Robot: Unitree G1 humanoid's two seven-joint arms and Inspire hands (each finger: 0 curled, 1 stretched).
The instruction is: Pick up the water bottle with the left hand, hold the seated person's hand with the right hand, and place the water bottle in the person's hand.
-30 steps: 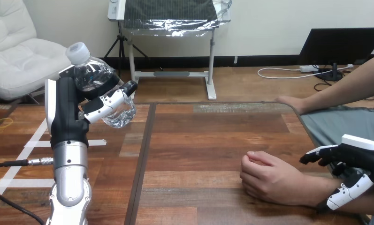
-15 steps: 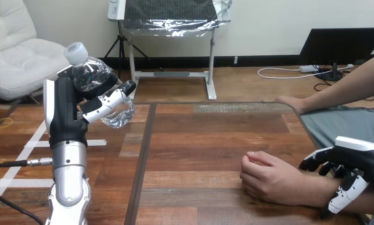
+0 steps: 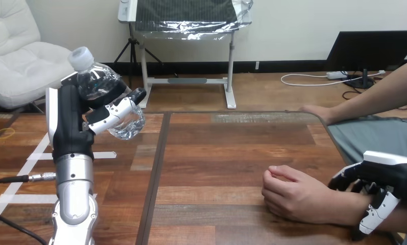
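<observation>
Right hand [image 3: 390,176] slid slightly toward 4 o'clock, fingers curled round the person's wrist [image 3: 352,206], person's hand [image 3: 293,196] fisted on the wooden table [image 3: 232,143] at 5 o'clock, left hand [image 3: 89,120] gripping tilted water bottle [image 3: 96,81] at 10 o'clock

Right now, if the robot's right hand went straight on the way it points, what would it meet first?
Probably the person's wrist, right beside the right hand; depth is unclear.

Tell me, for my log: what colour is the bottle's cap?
White cap, seen best in the head view, atop the clear bottle in the left hand.
</observation>
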